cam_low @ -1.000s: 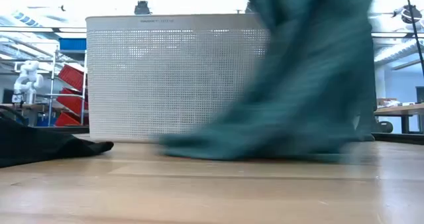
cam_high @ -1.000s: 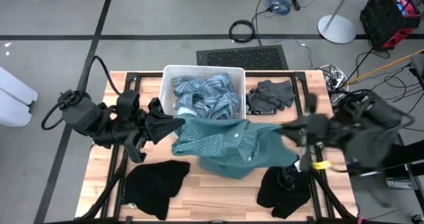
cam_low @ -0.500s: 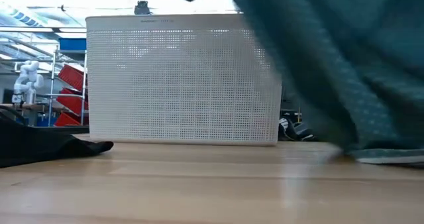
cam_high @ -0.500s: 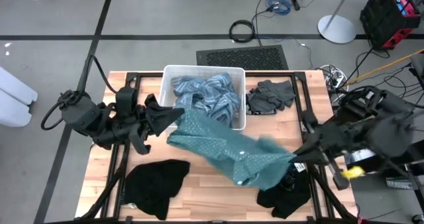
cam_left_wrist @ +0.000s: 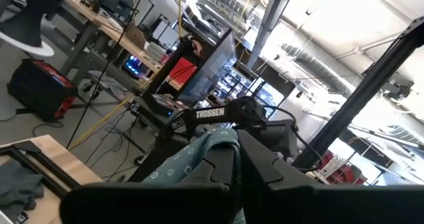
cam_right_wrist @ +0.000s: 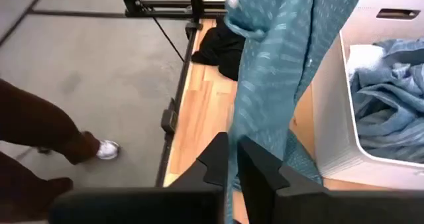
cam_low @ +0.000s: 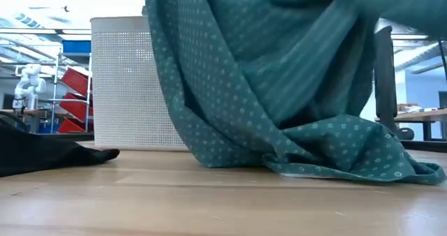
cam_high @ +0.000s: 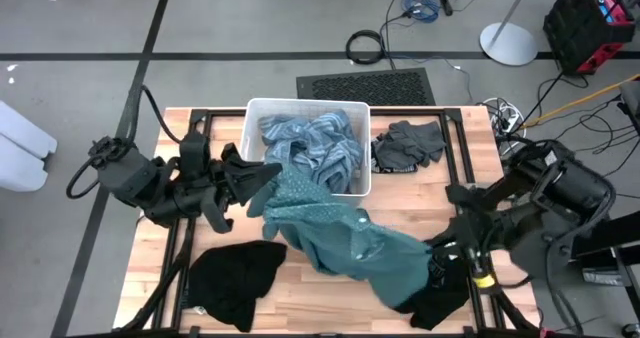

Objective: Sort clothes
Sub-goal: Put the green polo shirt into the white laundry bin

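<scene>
A teal dotted garment [cam_high: 340, 233] stretches from the front of the white bin [cam_high: 255, 113] to the near right of the table. My left gripper [cam_high: 262, 181] is shut on its far-left end and my right gripper [cam_high: 438, 258] is shut on its near-right end. In the low view the garment [cam_low: 279, 68] hangs down and its lower folds [cam_low: 342, 159] lie on the table. Blue-striped clothes [cam_high: 310, 143] lie in the bin. A dark grey garment [cam_high: 410, 143] lies right of the bin. Black garments lie at the near left [cam_high: 235, 278] and the near right [cam_high: 435, 298]. My left gripper pinches a bunched end of the teal garment [cam_left_wrist: 199, 148] between its two fingers, coming level from the table's left. The cloth is lifted clear there. My right gripper pinches the garment's other end [cam_right_wrist: 235, 154] between its two fingers, coming from the table's right. The cloth runs away from the fingers in several folds.
The white bin stands at the table's far middle. Bare wood [cam_high: 325, 298] shows along the near edge between the black garments. A person's legs and shoe [cam_right_wrist: 99, 148] show on the floor beyond the table's near edge. Cables and a vent lie on the floor behind the table.
My right gripper has swung toward the table's near edge and down, still shut on the teal garment's end. The garment, earlier spread level across the table's middle, now slants from the bin toward the near right and sags, with its lower folds on the table.
</scene>
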### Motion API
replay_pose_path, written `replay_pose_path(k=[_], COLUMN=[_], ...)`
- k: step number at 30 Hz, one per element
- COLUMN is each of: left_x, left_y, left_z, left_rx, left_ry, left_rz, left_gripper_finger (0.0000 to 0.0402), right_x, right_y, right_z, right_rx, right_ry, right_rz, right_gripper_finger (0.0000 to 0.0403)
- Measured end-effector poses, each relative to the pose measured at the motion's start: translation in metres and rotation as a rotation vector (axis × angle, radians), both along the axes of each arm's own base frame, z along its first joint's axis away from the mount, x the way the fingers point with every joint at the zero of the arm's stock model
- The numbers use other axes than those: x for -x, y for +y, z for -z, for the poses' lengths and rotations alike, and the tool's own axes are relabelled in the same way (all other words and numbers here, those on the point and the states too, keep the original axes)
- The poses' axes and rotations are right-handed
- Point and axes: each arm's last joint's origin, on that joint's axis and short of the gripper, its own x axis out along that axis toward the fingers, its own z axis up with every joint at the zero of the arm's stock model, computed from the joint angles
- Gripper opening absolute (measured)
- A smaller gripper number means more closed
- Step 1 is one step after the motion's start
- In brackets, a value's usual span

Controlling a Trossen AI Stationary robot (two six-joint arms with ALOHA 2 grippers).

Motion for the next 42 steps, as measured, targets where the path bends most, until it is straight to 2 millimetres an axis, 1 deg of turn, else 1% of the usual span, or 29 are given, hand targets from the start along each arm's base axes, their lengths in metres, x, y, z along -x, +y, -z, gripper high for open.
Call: replay_pose_path(k=[6, 8, 10, 12, 14, 17, 19, 21, 24, 27, 32, 34, 36, 38, 40, 42], left_x=[-0.004, -0.005, -0.005, -0.005, -0.005, -0.006, -0.006, -0.006, -0.010, -0.014, -0.014, -0.014, -0.015, -0.014, -0.013, -0.013], left_y=[-0.003, -0.003, -0.003, -0.002, 0.000, 0.002, 0.003, 0.004, 0.006, 0.006, 0.007, 0.007, 0.007, 0.007, 0.008, 0.009], left_z=[0.003, 0.003, 0.003, 0.002, 0.001, 0.001, 0.000, 0.000, 0.001, 0.003, 0.002, 0.002, 0.003, 0.002, 0.002, 0.001], left_rx=[-0.006, 0.002, 0.035, 0.055, 0.062, 0.069, 0.077, 0.108, 0.157, 0.158, 0.186, 0.166, 0.158, 0.161, 0.165, 0.166], left_ry=[0.010, 0.009, 0.001, -0.010, -0.012, -0.014, -0.021, -0.035, -0.044, -0.039, -0.060, -0.052, -0.045, -0.048, -0.053, -0.054], left_rz=[-0.001, -0.001, -0.024, -0.058, -0.075, -0.095, -0.100, -0.107, -0.130, -0.143, -0.141, -0.146, -0.148, -0.148, -0.148, -0.149], left_gripper_finger=[0.0011, 0.0011, 0.0011, 0.0011, 0.0011, 0.0011, 0.0011, 0.0011, 0.0011, 0.0011, 0.0011, 0.0011, 0.0011, 0.0011, 0.0011, 0.0011], right_x=[-0.010, -0.014, -0.020, -0.029, -0.041, -0.060, -0.075, -0.093, -0.123, -0.142, -0.172, -0.184, -0.191, -0.194, -0.197, -0.197], right_y=[0.001, 0.002, 0.007, 0.017, 0.029, 0.041, 0.047, 0.057, 0.068, 0.064, 0.046, 0.041, 0.042, 0.046, 0.049, 0.047], right_z=[0.004, 0.006, 0.010, 0.018, 0.029, 0.043, 0.049, 0.055, 0.062, 0.059, 0.061, 0.059, 0.052, 0.043, 0.044, 0.052], right_rx=[0.049, 0.042, 0.042, 0.057, 0.076, 0.145, 0.190, 0.218, 0.252, 0.244, 0.211, 0.196, 0.201, 0.246, 0.317, 0.369], right_ry=[-0.019, -0.012, 0.003, 0.025, 0.051, 0.055, 0.022, -0.026, -0.103, -0.151, -0.192, -0.245, -0.342, -0.444, -0.467, -0.412], right_rz=[0.052, 0.081, 0.100, 0.109, 0.122, 0.131, 0.123, 0.101, 0.021, -0.065, -0.016, 0.002, 0.002, 0.004, 0.014, 0.051], right_gripper_finger=[0.0061, 0.0075, 0.0091, 0.0108, 0.0125, 0.0145, 0.0152, 0.0156, 0.0157, 0.0157, 0.0158, 0.0158, 0.0157, 0.0152, 0.0146, 0.0140])
